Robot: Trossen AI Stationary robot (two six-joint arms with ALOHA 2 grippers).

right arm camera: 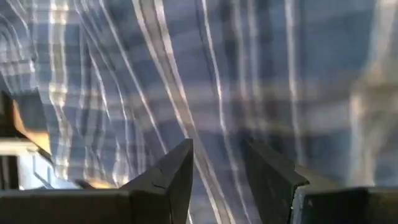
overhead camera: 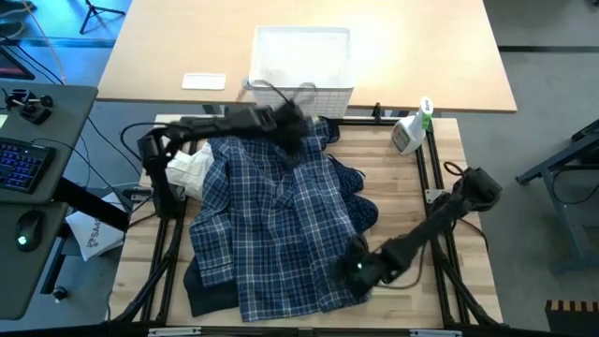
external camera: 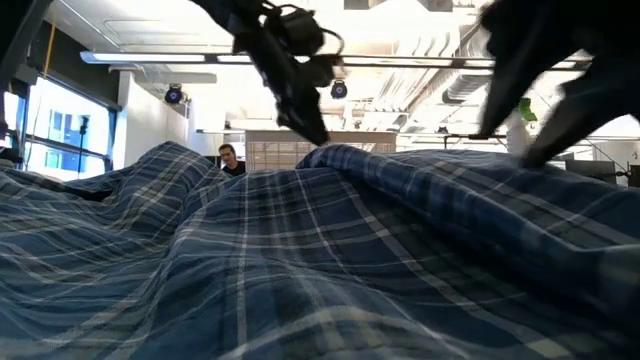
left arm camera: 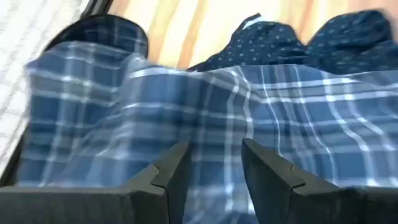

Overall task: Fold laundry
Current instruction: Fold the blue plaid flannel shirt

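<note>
A blue-and-white plaid shirt (overhead camera: 271, 225) lies spread and rumpled over the middle of the table. Under it lies a navy shirt with tiny white dots (overhead camera: 363, 213), which shows at the right. A dark piece (overhead camera: 201, 295) sticks out at the near left. My left gripper (overhead camera: 298, 131) is open at the plaid shirt's far edge, pointing steeply down. My right gripper (overhead camera: 358, 267) is open at the shirt's near right part, close over the cloth (right arm camera: 217, 93). My left gripper's fingertips (external camera: 315, 130) come down from above at a raised ridge of the plaid shirt's far edge; I cannot tell whether they touch it. My right gripper slants down over the plaid cloth (right arm camera: 214, 143), which shows in the gap between its fingers; whether it touches cannot be told.
A white lattice basket (overhead camera: 304, 65) stands just beyond the far edge, close to my left gripper. A spray bottle (overhead camera: 412, 131) stands at the far right corner. A white cloth (overhead camera: 192, 168) lies at the left. Bare wood (overhead camera: 412, 197) shows right of the shirts.
</note>
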